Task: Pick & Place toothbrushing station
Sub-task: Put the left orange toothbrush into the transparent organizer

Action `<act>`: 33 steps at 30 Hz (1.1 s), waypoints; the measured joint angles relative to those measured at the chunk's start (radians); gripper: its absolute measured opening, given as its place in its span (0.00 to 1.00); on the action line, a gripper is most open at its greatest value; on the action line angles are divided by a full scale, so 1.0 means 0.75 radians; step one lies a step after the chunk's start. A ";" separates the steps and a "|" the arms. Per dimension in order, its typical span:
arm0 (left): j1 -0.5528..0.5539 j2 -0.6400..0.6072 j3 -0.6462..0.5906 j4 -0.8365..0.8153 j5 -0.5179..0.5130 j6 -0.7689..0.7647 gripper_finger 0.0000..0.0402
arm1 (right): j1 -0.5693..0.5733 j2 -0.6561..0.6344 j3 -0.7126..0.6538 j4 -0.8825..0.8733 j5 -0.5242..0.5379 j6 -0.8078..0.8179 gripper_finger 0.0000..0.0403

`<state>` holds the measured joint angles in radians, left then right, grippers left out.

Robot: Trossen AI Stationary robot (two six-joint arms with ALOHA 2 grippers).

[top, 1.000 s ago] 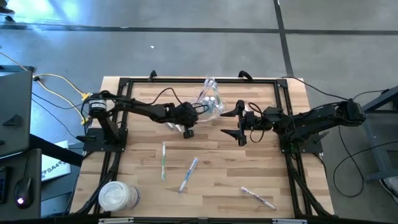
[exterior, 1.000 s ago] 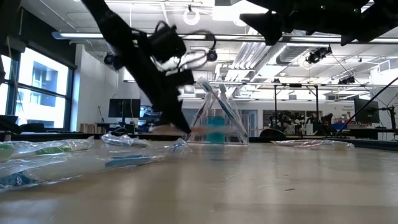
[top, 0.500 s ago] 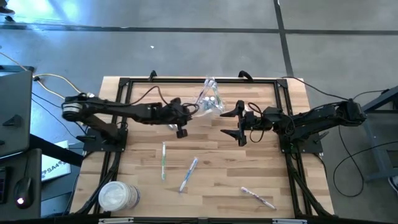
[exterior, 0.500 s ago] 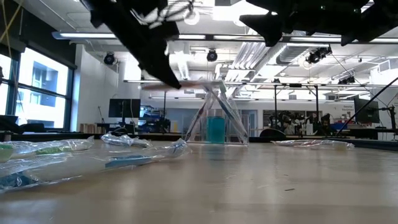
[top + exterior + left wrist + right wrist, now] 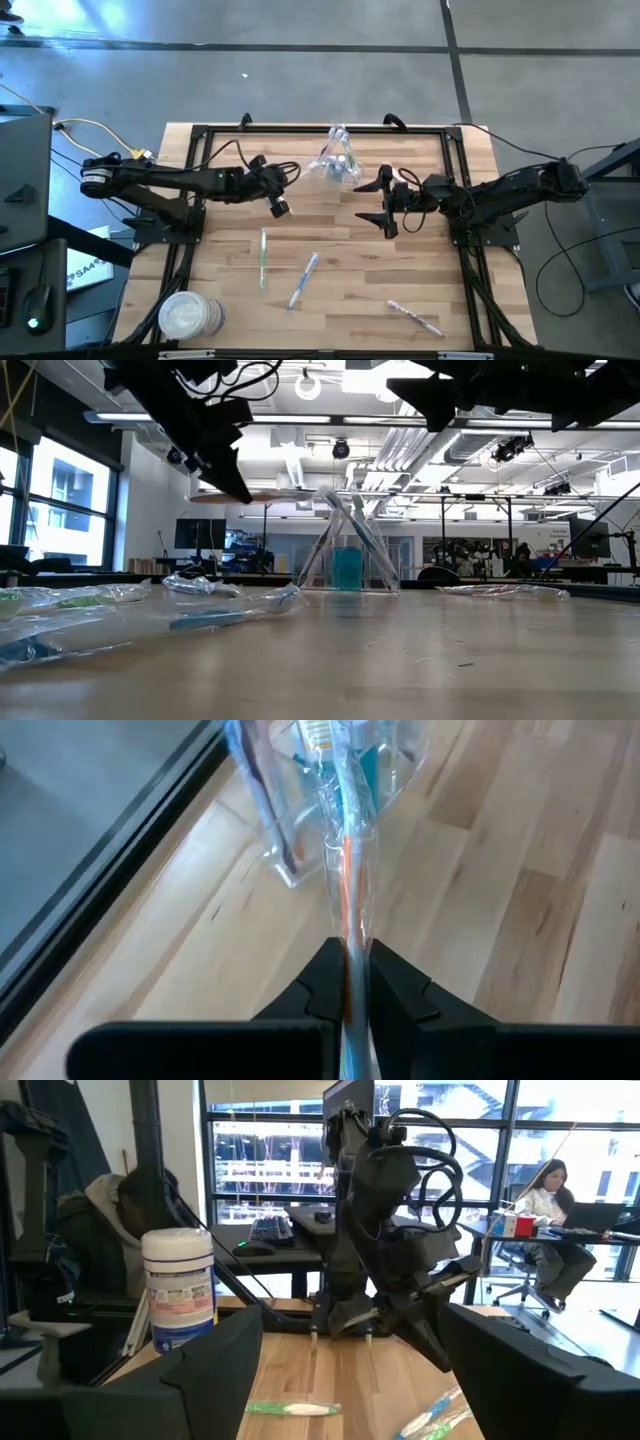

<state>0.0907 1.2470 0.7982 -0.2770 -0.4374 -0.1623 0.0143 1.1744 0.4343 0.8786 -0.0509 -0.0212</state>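
The left hand (image 5: 349, 982) is pinched tight on a wrapped toothbrush (image 5: 347, 910) with an orange handle, holding it partway along so that one end sticks straight out ahead of the fingers. The hand is up off the counter (image 5: 340, 270), and that end of the brush reaches toward the clear cup (image 5: 340, 160), which stands near the back edge of the counter with several brushes leaning in it. In the low view the held brush (image 5: 265, 496) lies about level in the air, its tip close to the brushes (image 5: 345, 530) poking out of the cup (image 5: 347, 568).

The right hand (image 5: 385, 200) hangs above the middle of the counter, just to the right of the cup, its fingers spread wide with nothing between them.

Three more wrapped brushes lie on the front half of the counter: a green one (image 5: 263, 257), a blue one (image 5: 303, 279) just beside it, and a white one (image 5: 415, 317) well apart to the right. A white canister (image 5: 187, 316) sits at the front left corner.
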 joint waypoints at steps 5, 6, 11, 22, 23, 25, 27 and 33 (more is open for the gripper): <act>0.001 0.005 -0.004 0.139 0.017 0.053 0.05 | -0.002 0.000 0.000 0.014 0.011 -0.001 0.74; 0.001 0.014 -0.003 0.183 0.037 0.067 0.05 | -0.002 0.000 0.000 0.021 0.011 -0.002 0.74; 0.001 0.023 -0.002 0.238 0.091 0.080 0.05 | -0.002 0.000 0.000 0.043 0.011 -0.003 0.74; -0.003 0.018 -0.002 0.180 -0.064 0.003 0.05 | -0.002 0.000 0.000 0.021 0.011 -0.003 0.74; -0.010 0.007 -0.002 0.190 -0.111 0.000 0.05 | -0.002 0.000 0.000 0.019 0.011 -0.003 0.74; -0.007 -0.003 -0.002 0.254 -0.163 0.013 0.05 | -0.002 0.000 0.000 0.010 0.011 -0.003 0.74; -0.007 -0.009 -0.002 0.357 -0.162 0.083 0.05 | -0.002 0.000 0.000 0.007 0.011 -0.003 0.74; 0.058 -0.012 -0.001 0.549 0.004 0.179 0.05 | -0.002 0.000 0.000 0.006 0.010 -0.003 0.74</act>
<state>0.1342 1.2377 0.7975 0.1345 -0.4343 -0.0283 0.0132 1.1744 0.4343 0.8833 -0.0431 -0.0235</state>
